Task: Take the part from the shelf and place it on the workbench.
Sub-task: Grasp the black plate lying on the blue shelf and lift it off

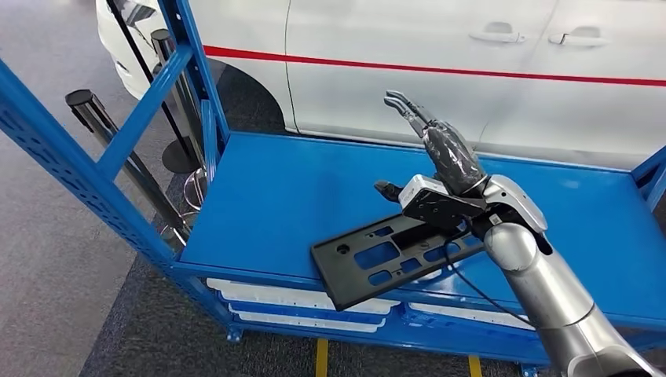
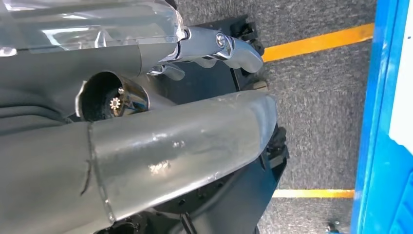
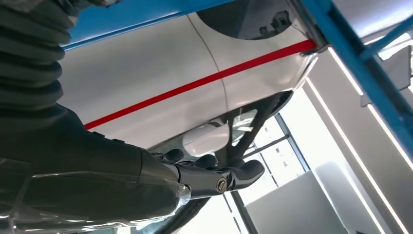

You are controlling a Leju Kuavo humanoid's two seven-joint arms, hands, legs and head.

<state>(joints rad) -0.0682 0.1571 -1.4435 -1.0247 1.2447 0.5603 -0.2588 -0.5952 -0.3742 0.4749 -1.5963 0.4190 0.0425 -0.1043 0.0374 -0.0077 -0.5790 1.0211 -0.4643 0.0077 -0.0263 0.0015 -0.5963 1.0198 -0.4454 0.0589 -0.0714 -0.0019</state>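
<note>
Part (image 1: 385,259): flat black plastic panel with cut-outs, lying on the blue desk (image 1: 298,196), one corner overhanging the front edge. Right hand (image 1: 440,141): raised above the part, fingers extended and apart, holding nothing; wrist camera block just over the panel's far end. Left hand (image 2: 214,48): hanging beside the robot's body over the floor; its fingers grip nothing. Surroundings: blue frame upright (image 1: 71,165), white trays (image 1: 298,302) under the desk, white car with red stripe (image 1: 440,71) behind, grey carpet with yellow floor lines (image 1: 320,357).
</note>
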